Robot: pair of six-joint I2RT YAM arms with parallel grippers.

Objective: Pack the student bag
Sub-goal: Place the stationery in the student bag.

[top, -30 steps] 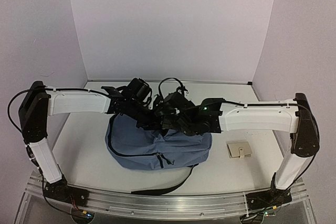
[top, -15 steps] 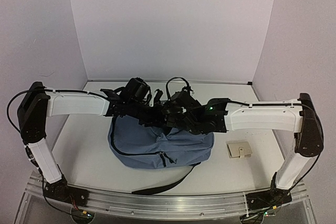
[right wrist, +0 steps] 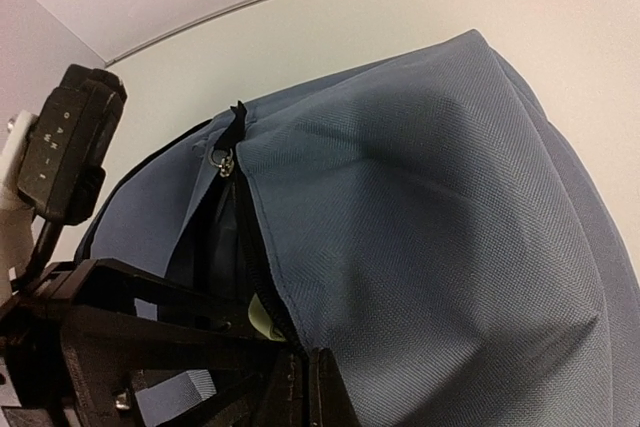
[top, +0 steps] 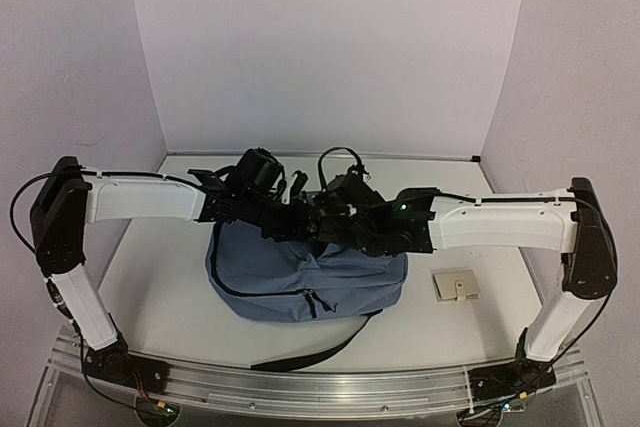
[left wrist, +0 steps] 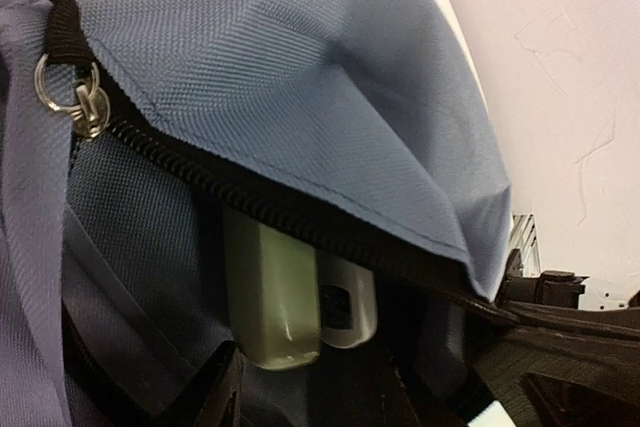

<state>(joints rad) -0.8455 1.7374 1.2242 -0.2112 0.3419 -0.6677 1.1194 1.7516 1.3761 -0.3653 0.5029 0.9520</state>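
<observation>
- Step in hand, as I judge it: loading the large dusty-blue fabric backpack [top: 300, 282]. It lies mid-table [top: 160, 277], with its black-zippered mouth at the far end, where both arms meet.
- Right fingers [right wrist: 305, 377]: together, pinching the blue flap edge and lifting the mouth open.
- Left fingers [top: 296, 211]: at the mouth. Apart.
- Pale greenish-white rounded object [left wrist: 270, 297]: inside, just under the zipper.
- Next, probably: the left arm backs out clear of the zipper teeth. The small beige wallet [top: 455, 287] beside the bag is not yet packed.
</observation>
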